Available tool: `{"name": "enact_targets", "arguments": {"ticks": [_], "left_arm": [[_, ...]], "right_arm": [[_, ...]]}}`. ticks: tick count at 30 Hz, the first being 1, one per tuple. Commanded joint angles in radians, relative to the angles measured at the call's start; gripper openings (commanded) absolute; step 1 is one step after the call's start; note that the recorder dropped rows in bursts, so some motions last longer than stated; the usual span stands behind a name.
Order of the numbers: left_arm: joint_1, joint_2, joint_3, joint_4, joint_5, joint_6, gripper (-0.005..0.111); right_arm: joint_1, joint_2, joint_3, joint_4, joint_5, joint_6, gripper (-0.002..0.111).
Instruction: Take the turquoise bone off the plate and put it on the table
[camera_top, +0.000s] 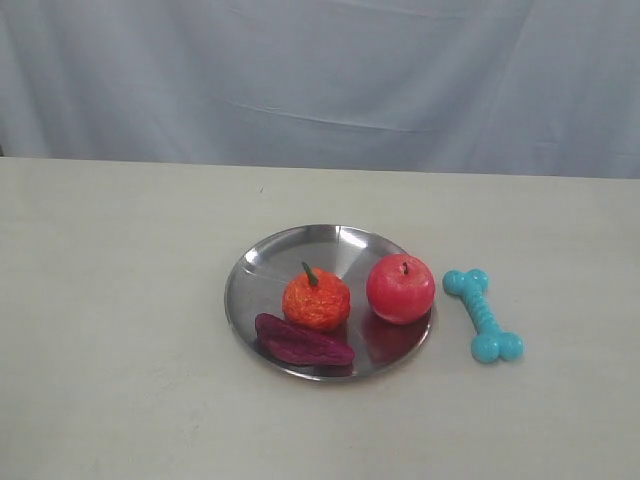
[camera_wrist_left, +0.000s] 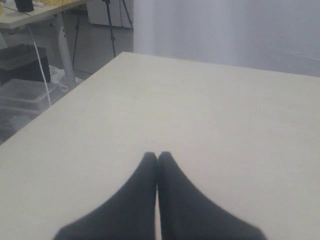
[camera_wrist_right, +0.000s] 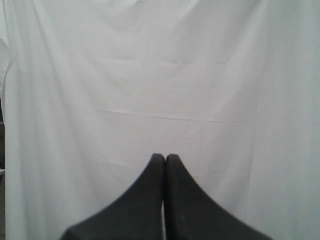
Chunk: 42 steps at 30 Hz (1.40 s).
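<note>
The turquoise bone (camera_top: 483, 314) lies flat on the beige table (camera_top: 120, 330), just right of the silver plate (camera_top: 300, 247) and clear of its rim. Neither arm shows in the exterior view. My left gripper (camera_wrist_left: 157, 156) is shut with nothing in it, its black fingertips touching above bare tabletop (camera_wrist_left: 210, 115). My right gripper (camera_wrist_right: 165, 157) is also shut and empty, facing the white curtain (camera_wrist_right: 150, 75). The bone and plate are out of both wrist views.
On the plate sit an orange fruit (camera_top: 316, 298), a red apple (camera_top: 400, 288) and a dark purple piece (camera_top: 301, 341). A pale curtain (camera_top: 320, 80) hangs behind the table. Beyond the table's edge in the left wrist view stand another table (camera_wrist_left: 45, 12) and bins (camera_wrist_left: 25, 92).
</note>
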Motion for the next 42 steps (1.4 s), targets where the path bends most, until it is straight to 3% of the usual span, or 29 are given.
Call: {"name": "enact_targets", "arguments": {"ticks": [1,11,15,19,29,42], "left_arm": [[0.003,-0.001,0.003,-0.001,-0.005,-0.004,0.000],[0.003,-0.001,0.003,-0.001,-0.005,-0.004,0.000],[0.003,-0.001,0.003,-0.001,-0.005,-0.004,0.000],[0.003,-0.001,0.003,-0.001,-0.005,-0.004,0.000],[0.003,-0.001,0.003,-0.001,-0.005,-0.004,0.000],[0.003,-0.001,0.003,-0.001,-0.005,-0.004,0.000]], "right_arm": [[0.001,-0.038,0.004,0.004,0.000,0.002,0.000],[-0.007,-0.130,0.012,-0.023,0.002,-0.007,0.000],[-0.063,-0.195,0.073,-0.076,-0.001,-0.024,0.000],[-0.121,-0.250,0.201,-0.093,-0.050,-0.015,0.000],[-0.120,-0.298,0.614,-0.086,-0.301,0.065,0.000],[-0.120,-0.298,0.873,-0.086,-0.313,0.063,0.000]]}}
